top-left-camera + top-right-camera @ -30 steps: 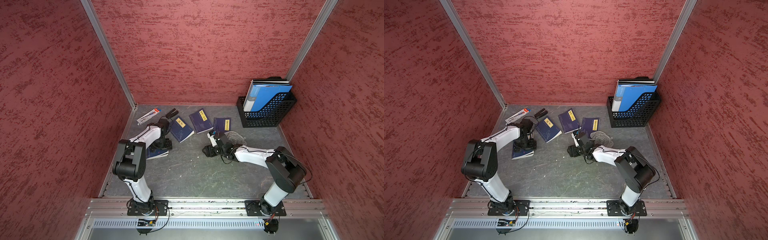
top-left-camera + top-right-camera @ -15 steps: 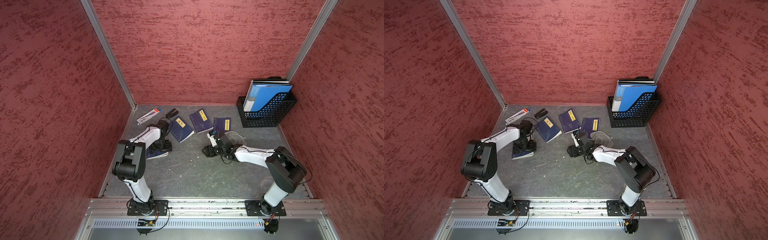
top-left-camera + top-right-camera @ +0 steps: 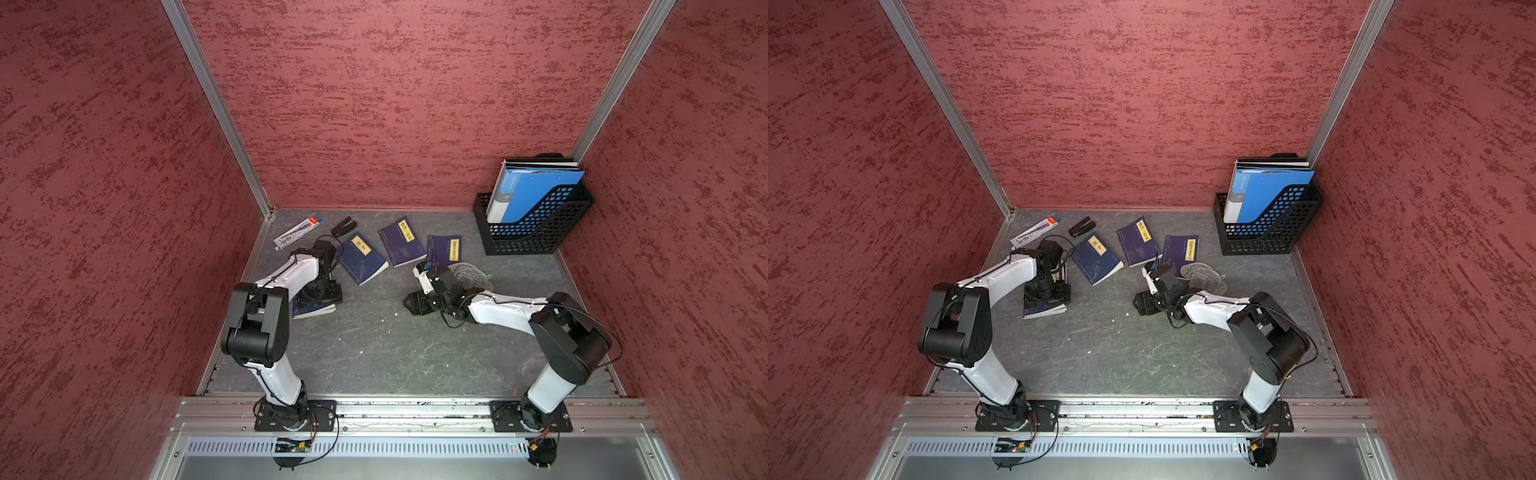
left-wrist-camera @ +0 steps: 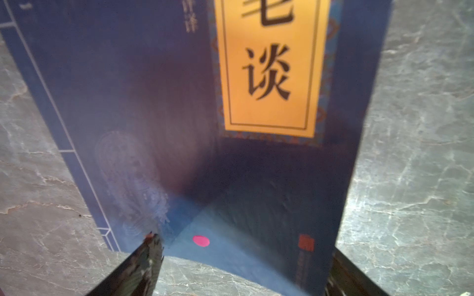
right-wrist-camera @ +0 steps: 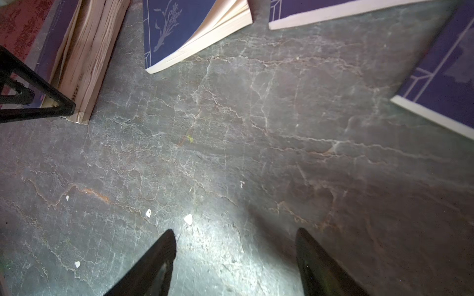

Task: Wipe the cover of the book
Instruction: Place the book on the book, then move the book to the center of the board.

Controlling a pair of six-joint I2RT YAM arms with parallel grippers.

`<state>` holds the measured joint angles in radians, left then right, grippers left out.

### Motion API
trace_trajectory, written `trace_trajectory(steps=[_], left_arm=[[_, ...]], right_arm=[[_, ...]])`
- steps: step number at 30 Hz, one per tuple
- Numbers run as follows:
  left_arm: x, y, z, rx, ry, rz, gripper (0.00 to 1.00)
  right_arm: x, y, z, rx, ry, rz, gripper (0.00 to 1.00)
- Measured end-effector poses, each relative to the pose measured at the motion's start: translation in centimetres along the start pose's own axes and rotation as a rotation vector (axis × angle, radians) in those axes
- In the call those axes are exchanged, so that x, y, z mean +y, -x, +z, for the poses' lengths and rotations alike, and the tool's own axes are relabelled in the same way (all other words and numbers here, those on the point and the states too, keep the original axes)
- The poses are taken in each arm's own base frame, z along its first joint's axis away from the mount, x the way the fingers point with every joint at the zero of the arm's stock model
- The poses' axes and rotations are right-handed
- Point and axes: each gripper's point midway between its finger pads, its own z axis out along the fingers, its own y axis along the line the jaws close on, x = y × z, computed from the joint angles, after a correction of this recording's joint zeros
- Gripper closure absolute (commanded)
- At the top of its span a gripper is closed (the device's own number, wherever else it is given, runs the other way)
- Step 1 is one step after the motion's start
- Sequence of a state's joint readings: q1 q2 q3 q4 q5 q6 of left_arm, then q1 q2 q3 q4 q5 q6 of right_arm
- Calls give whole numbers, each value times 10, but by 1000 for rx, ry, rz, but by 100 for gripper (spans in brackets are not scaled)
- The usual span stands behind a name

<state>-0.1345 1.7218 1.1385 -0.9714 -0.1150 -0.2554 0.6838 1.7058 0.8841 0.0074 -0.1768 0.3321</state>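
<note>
Black fingers first: my left gripper (image 4: 243, 246) stands spread wide at the bottom edge of the left wrist view. It straddles the near end of a dark-blue book (image 4: 159, 102) and clamps nothing. One tip sits over the cover's lower left corner; whether it touches, I cannot tell. Further up the cover are a pink dot (image 4: 201, 241), a pale smear (image 4: 133, 179) and, at upper right, a yellow title label (image 4: 272, 64). In both top views this book lies flat, left of centre.

My right gripper (image 5: 234, 246) is parted too and empty, above bare marbled tabletop (image 5: 230, 141). The grey cloth (image 3: 471, 275) lies crumpled right of centre in a top view, behind my right wrist and just beside another blue book (image 3: 444, 249).

I judge the wiping not yet begun, with fetching the cloth the step in hand. I should turn back, pinch a bunched fold and not a flat edge, then carry it across. My left should pin a corner clear of the smear, so the strokes run away from the pinned end and the book does not slide.
</note>
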Motion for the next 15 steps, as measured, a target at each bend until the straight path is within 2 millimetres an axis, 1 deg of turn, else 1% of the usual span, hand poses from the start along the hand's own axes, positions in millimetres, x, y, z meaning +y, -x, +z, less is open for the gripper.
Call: trace_trajectory(steps=[6,10,13,15], left_arm=[[1,-1,1,3,3,0,10],[-3,0,-1,-2,-24,-1,10],[-11,6,-11,-27,-74,-5,10],[-20,20,-26,-72,-124,-8,10]], right_arm=[[1,1,1,-2,4,-1,26],[0,0,2,4,1,1,26],[0,0,2,5,0,0,26],[-1,-1,2,5,-4,1,26]])
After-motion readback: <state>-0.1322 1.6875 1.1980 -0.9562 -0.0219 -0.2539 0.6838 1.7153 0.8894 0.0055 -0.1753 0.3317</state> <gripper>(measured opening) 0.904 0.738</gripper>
